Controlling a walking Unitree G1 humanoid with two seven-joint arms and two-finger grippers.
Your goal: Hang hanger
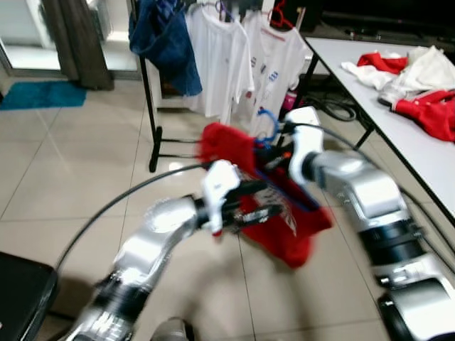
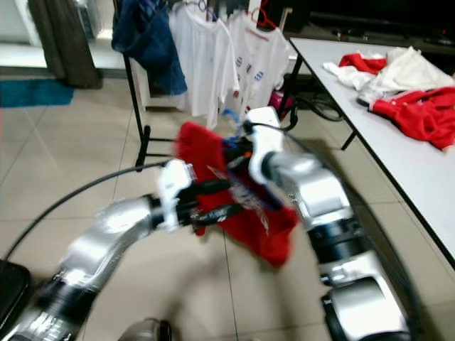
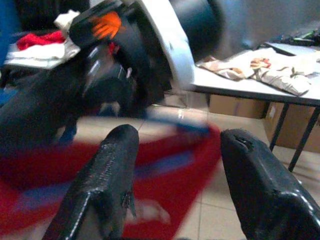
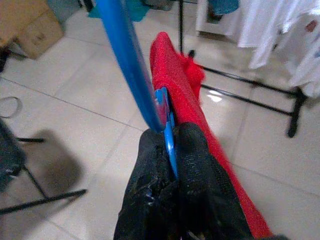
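From the head views, the blue hanger [image 1: 268, 122] with a floppy red shirt [image 1: 284, 213] draped on it is being carried over tiled floor [image 1: 71, 177], short of the clothes rack [image 1: 151, 121], so it's probably light and swingy. At the left wrist, the left gripper [image 3: 175, 165] is being kept spread beside the shirt; at the right wrist, the right gripper [image 4: 170, 155] is being pinched on the stiff, likely slippery hanger, the sensible grab spot.

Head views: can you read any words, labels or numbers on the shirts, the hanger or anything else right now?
None can be read.
Red shirt held on the blue hanger in the right claw: a white and blue print, too blurred to read.
White shirts on the rack: small blue marks on the chest, too small to read.
Red and white clothes on the table: no text visible.
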